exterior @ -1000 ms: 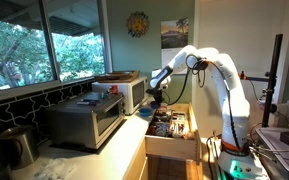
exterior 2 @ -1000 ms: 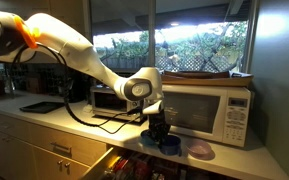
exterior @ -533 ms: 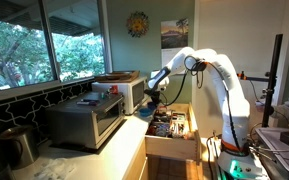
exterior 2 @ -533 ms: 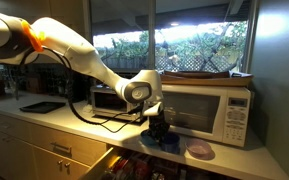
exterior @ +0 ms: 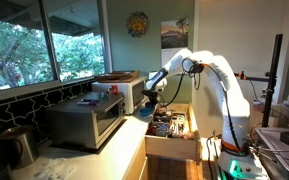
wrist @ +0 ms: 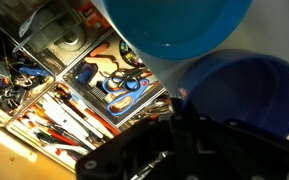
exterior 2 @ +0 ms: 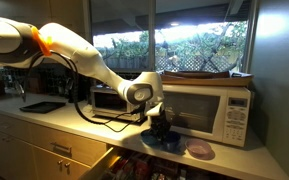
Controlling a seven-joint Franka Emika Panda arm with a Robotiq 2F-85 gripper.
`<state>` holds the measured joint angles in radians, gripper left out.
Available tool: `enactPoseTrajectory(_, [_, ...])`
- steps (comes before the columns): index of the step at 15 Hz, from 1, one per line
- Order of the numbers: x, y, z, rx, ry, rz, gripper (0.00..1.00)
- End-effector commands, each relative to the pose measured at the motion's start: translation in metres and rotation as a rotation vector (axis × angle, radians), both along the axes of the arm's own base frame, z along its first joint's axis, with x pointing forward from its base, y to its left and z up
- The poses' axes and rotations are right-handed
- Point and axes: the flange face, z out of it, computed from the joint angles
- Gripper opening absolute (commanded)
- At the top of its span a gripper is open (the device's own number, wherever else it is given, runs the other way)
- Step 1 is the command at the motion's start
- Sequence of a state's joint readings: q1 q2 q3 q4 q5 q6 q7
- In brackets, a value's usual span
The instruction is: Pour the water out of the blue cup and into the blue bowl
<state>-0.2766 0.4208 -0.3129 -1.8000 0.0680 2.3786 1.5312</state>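
The blue cup [exterior 2: 170,144] hangs from my gripper just over the counter in front of the microwave, dark royal-blue; it also shows in the wrist view [wrist: 246,88] and in an exterior view [exterior: 144,113]. The blue bowl [exterior 2: 200,150], a paler shallow dish, lies just beside the cup, and fills the top of the wrist view [wrist: 179,22]. My gripper [exterior 2: 161,127] hangs right over the cup, its dark fingers [wrist: 179,115] at the cup's near rim. The fingers are in shadow, but they are closed on the rim. No water is visible.
A white microwave [exterior 2: 209,110] stands directly behind the vessels. An open drawer full of tools [exterior: 170,126] lies below the counter edge, also in the wrist view [wrist: 74,80]. A toaster oven [exterior: 84,122] and a metal pot [exterior: 19,145] sit further along.
My gripper has shifted slightly toward the bowl and a little lower. The cup has moved along with my gripper; the bowl has stayed put.
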Motion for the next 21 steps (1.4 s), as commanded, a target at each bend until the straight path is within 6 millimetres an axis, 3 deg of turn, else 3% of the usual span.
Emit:
enactPoseTrajectory(1, [0.011,-0.006,-0.002,-0.014,-0.013,-0.023,0.01])
enactPoseTrajectory(2, [0.012,-0.006,-0.002,-0.019,-0.012,-0.022,0.29])
enactPoseTrajectory(3, [0.014,-0.007,-0.003,-0.021,-0.011,-0.022,0.3])
enactPoseTrajectory(8, [0.015,-0.008,0.006,-0.02,-0.016,-0.022,0.66])
enactPoseTrajectory(12, [-0.011,-0.007,0.059,-0.049,-0.016,0.029,0.97])
enactPoseTrajectory(16, [-0.064,-0.012,0.119,-0.055,0.024,0.267,1.0])
enactPoseTrajectory(20, [-0.114,-0.008,0.157,-0.14,0.004,0.488,1.0])
enactPoseTrajectory(21, [-0.084,-0.02,0.153,-0.119,0.014,0.395,1.0])
